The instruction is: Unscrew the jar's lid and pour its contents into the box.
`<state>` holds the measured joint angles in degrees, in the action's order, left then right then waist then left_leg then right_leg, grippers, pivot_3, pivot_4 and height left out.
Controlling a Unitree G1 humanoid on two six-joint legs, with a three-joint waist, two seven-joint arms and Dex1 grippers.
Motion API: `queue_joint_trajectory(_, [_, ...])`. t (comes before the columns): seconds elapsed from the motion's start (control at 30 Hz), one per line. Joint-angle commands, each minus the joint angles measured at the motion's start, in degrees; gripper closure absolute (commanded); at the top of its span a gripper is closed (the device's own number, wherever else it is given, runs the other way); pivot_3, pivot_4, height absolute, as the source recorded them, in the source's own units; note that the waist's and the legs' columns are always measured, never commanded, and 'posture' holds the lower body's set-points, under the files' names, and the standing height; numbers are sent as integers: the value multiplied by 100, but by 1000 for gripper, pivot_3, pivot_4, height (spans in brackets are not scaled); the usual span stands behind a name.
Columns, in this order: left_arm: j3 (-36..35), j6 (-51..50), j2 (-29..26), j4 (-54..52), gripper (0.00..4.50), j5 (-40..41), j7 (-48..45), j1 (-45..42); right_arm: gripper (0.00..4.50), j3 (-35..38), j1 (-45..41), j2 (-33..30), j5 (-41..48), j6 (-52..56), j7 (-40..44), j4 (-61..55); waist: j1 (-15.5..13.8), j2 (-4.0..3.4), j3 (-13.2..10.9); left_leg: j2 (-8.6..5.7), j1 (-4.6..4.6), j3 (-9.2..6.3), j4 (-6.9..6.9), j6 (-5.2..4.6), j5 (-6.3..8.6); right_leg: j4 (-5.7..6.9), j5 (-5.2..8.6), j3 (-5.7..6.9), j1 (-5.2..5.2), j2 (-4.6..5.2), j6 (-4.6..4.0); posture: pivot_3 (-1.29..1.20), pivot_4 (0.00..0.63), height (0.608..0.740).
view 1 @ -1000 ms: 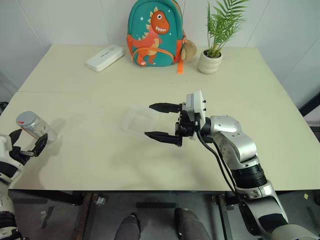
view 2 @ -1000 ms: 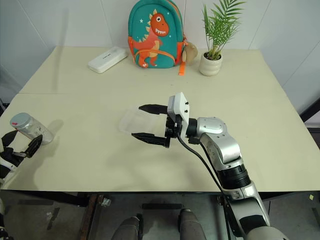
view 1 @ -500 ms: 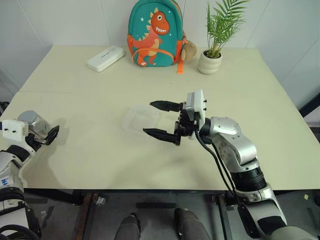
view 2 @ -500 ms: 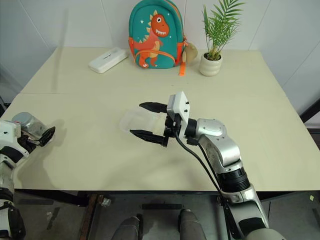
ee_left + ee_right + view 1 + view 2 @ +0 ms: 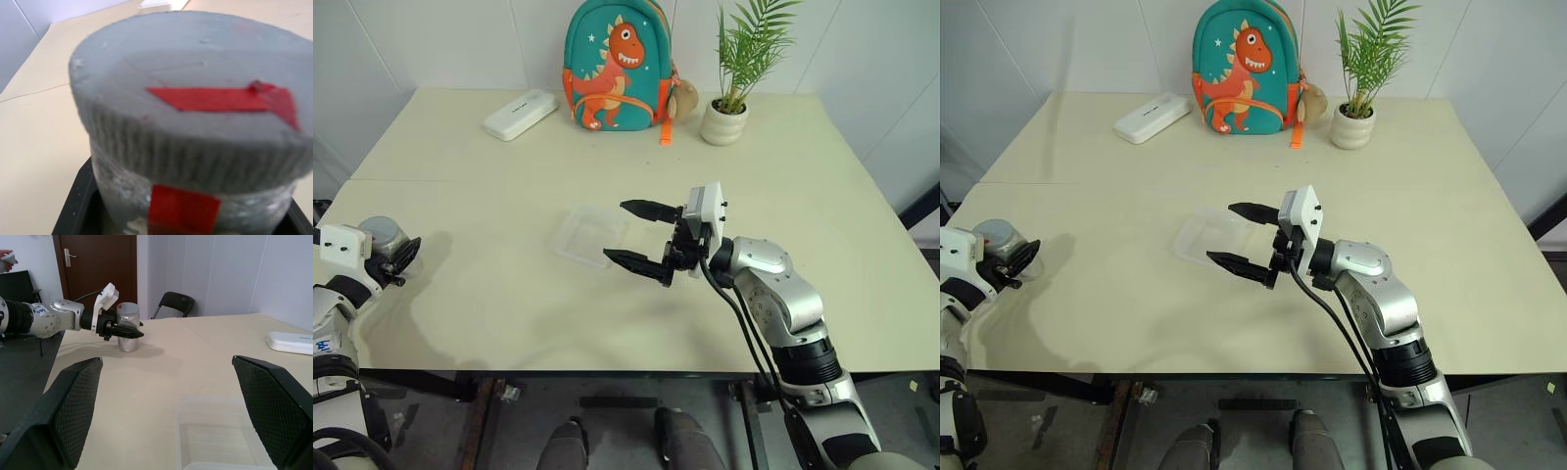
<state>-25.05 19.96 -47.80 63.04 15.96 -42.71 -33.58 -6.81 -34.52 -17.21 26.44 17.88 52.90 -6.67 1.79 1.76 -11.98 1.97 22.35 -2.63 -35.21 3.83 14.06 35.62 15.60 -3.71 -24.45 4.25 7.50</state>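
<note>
The cream table (image 5: 509, 294) spans the frame. At upper centre a dinosaur backpack (image 5: 612, 64) stands, a potted plant (image 5: 729, 98) to its right, a white case (image 5: 519, 114) to its left. At centre the right hand (image 5: 636, 235) hovers with fingers spread wide, just right of the clear box (image 5: 587, 233). At the left edge the left hand (image 5: 396, 257) is clamped on the upright jar (image 5: 384, 235), the ribbed lid (image 5: 186, 98) on top.
</note>
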Motion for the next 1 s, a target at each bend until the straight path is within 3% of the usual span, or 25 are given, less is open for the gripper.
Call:
queue_joint_trajectory(0.03, [-203, -425, 111, -1362, 2514, 620, -340, 12, 0, 196, -82, -64, 143, 85, -87, -207, -18, 5, 0, 1, 1, -1, 0, 1, -1, 0, 0, 0, 0, 0, 0, 0, 150, 740])
queue_joint_trajectory(0.23, [196, -2414, -12, -4858, 2514, 1295, -817, 1222, 0, 273, -280, -213, 211, 473, -240, -289, 22, 8, -1, 1, 7, -2, 3, 11, -2, -6, 0, -2, 0, 3, 0, 0, 150, 740])
queue_joint_trajectory(0.37, [672, -3833, -196, -6316, 2514, 1797, -989, 1398, 0, 58, -756, -243, 232, 1243, -454, -383, 88, 3, -4, 5, 4, -3, 5, 8, -3, 4, 4, -3, -7, -1, -7, 0, 150, 740])
queue_joint_trajectory(0.67, [1606, -4987, 34, -7117, 2514, 1868, -1072, 576, 0, -141, -1562, 60, 417, 2803, -1103, -513, 162, 2, -4, 5, -3, -10, 5, -1, -14, 15, 7, -5, -7, -8, -16, 0, 150, 740])
queue_joint_trajectory(1.0, [1781, -5265, 515, -7228, 2514, 1894, -938, 287, 0, -289, -1879, 638, 68, 3338, -2144, -565, 145, 2, -4, 5, 9, -12, 8, -1, -12, 8, 8, -4, -16, -8, -14, 0, 150, 740])
